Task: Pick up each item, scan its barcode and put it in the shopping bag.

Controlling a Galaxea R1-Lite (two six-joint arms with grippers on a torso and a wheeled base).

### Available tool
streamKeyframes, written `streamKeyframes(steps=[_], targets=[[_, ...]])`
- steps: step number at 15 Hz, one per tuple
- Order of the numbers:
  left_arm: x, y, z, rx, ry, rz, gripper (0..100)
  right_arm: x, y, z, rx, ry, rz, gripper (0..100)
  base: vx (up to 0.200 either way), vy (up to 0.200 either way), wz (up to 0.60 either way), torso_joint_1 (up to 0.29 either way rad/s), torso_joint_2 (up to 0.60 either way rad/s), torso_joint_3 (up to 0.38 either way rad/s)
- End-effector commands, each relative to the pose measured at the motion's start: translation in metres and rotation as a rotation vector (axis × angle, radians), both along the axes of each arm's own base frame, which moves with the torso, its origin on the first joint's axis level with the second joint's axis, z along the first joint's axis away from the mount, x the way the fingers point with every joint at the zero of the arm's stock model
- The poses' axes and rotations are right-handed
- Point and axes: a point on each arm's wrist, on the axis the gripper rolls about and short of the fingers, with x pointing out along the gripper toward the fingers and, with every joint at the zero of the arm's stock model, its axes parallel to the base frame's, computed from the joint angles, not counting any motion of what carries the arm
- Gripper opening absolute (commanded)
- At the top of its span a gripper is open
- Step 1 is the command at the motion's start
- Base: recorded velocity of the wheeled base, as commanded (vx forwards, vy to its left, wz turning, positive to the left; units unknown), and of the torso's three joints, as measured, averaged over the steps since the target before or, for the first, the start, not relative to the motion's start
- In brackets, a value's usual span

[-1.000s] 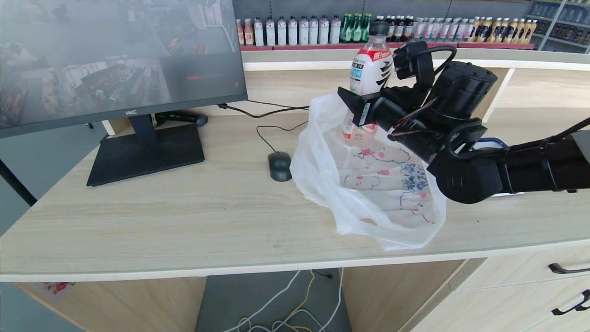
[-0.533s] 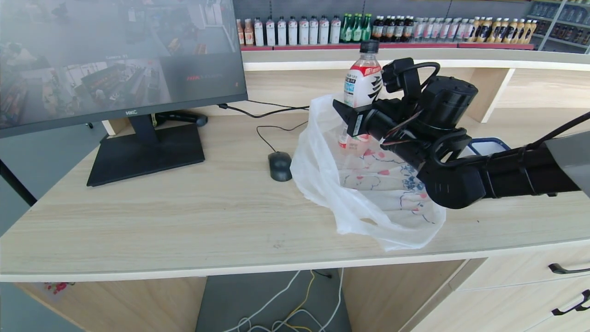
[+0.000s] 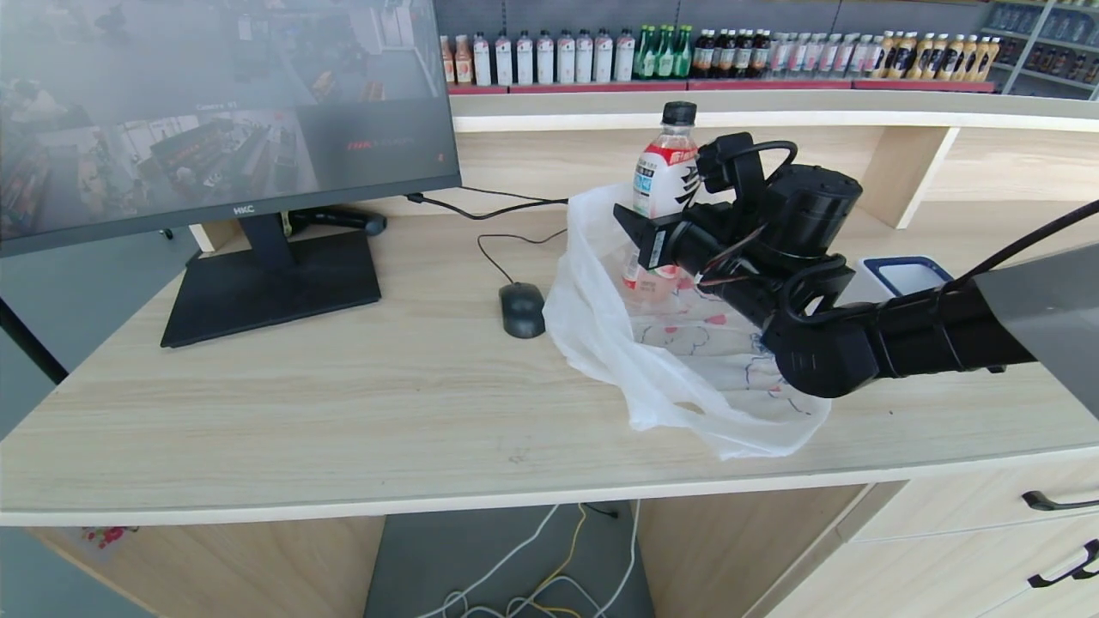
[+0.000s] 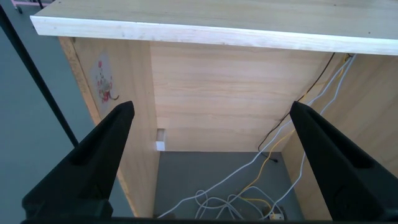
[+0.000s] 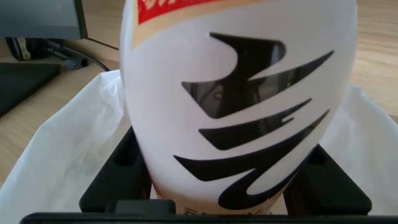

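My right gripper is shut on a drink bottle with a black cap, a white and red label and pinkish liquid. It holds the bottle upright, its lower half inside the open mouth of the white plastic shopping bag on the counter. In the right wrist view the bottle stands between the black fingers, with the bag around it. My left gripper is open and hangs below the counter edge, in front of the wooden cabinet.
A black mouse lies just left of the bag, its cable running back. A monitor on a black stand fills the counter's left. A blue-rimmed tray sits behind my right arm. Drawers with black handles are lower right.
My right gripper has carried the bottle down and to the left, so its base has sunk deeper into the bag's mouth. The bag and the mouse have stayed put.
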Motion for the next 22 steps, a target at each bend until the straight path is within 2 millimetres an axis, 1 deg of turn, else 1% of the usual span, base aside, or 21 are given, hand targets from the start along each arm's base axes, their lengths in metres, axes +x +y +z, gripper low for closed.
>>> streamKeyframes(steps=[1,3,9,15,17,22], targets=[[0.0,0.0,0.0,0.0,-0.001,0.0,100,0.002,0.001,-0.004,-0.006,0.01,0.001,0,0.0,0.0,0.0,0.0,0.0,0.0],[0.0,0.0,0.0,0.0,-0.001,0.0,100,0.003,0.002,-0.008,-0.009,0.018,0.001,0,0.0,0.0,0.0,0.0,0.0,0.0],[0.0,0.0,0.0,0.0,-0.001,0.0,100,0.003,0.002,-0.01,-0.012,0.017,0.001,0,0.0,0.0,0.0,0.0,0.0,0.0],[0.0,0.0,0.0,0.0,-0.001,0.0,100,-0.002,0.0,-0.027,-0.026,0.042,0.001,0,0.0,0.0,0.0,0.0,0.0,0.0],[0.0,0.0,0.0,0.0,-0.001,0.0,100,-0.002,0.0,-0.025,-0.024,0.03,0.002,0,0.0,0.0,0.0,0.0,0.0,0.0],[0.0,0.0,0.0,0.0,-0.001,0.0,100,-0.003,0.0,-0.025,-0.026,0.032,0.0,0,0.0,0.0,0.0,0.0,0.0,0.0]])
